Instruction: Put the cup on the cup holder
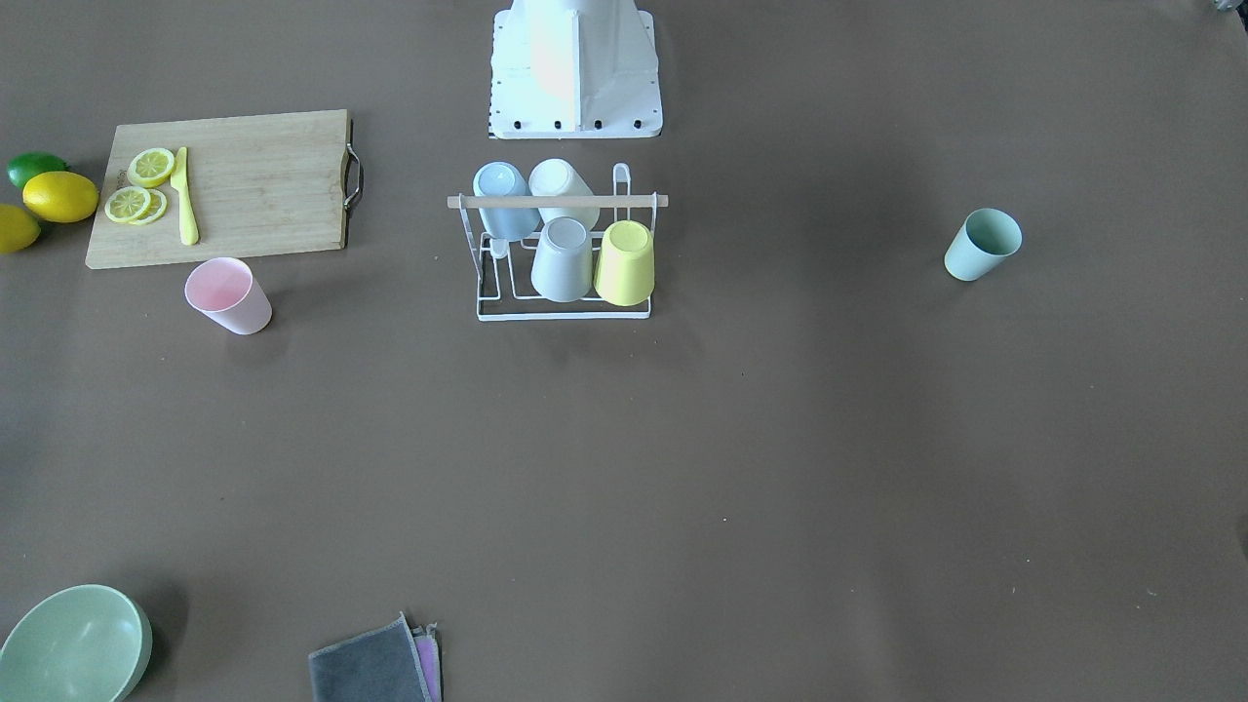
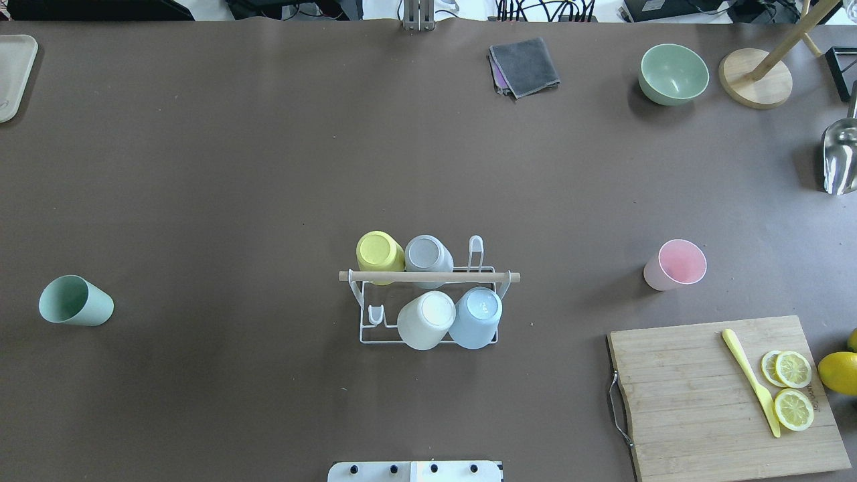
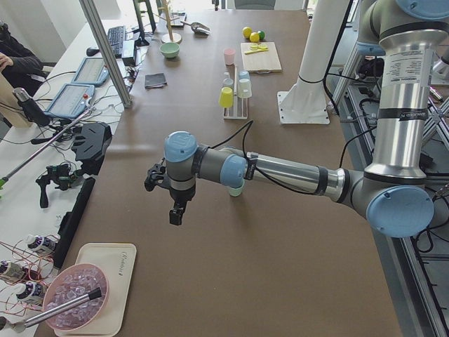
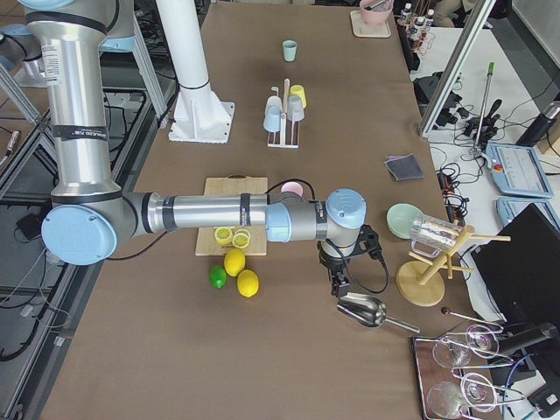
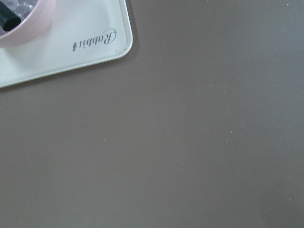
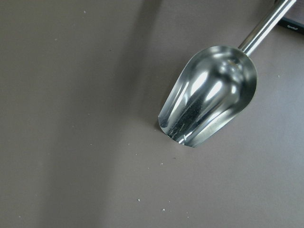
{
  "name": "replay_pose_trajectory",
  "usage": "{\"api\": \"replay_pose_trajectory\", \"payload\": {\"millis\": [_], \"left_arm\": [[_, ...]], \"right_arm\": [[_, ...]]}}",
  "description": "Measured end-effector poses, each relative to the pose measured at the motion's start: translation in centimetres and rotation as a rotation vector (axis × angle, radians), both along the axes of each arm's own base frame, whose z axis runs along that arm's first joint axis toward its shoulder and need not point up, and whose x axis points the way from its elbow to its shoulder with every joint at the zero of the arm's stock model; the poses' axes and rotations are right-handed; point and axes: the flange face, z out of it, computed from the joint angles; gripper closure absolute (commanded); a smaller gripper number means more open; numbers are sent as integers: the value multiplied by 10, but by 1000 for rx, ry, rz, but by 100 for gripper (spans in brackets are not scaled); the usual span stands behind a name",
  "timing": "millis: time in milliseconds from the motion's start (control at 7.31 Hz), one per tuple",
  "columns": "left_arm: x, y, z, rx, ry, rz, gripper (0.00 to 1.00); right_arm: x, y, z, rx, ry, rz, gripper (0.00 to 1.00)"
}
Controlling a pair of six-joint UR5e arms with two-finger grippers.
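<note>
Cup holder [image 2: 428,276]: mid-table, nearest my base, four upturned cups [image 2: 435,314] on its prongs. Green cup [image 2: 75,301] upright well to its left, pink cup [image 2: 676,264] to its right. Farther out, my left pincer [image 3: 175,214] hangs near a tray [image 5: 71,42], my right pincer [image 4: 339,287] above a scoop [image 6: 209,95]. Spread or pressed together, I cannot tell.
</note>
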Motion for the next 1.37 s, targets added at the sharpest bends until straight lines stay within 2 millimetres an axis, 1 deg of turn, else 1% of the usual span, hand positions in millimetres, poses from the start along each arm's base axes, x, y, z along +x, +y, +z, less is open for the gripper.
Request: {"api": "replay_pose_trajectory", "payload": {"millis": [137,274,411,547,821,958,1095,1232,1368], "left_arm": [[30,-12,-19,41,-15,50,1],[68,-21,-37,79,-43,111,1],[107,-28,-55,101,-71,171,1],[140,-32,-78,119,-113,228,1],[186,-38,-128,158,-239,331,1],[203,-41,-151,185,-327,398,1],[216,-45,-172,219,-423,463,1],[233,-45,-188,246,-504,521,1],[252,-42,-200,268,-563,571,1]], "right_arm": [[-14,-7,-8,14,0,-25,0],[-28,-14,-16,28,-1,-47,0],[-36,-19,-22,39,-4,-60,0],[-44,-23,-29,51,-9,-72,0],[-64,-33,-45,75,-15,-105,0],[-76,-38,-53,86,-17,-123,0],[-91,-42,-61,96,-18,-146,0],[-105,-46,-69,104,-18,-165,0],[-119,-50,-77,105,-15,-183,0]]}}
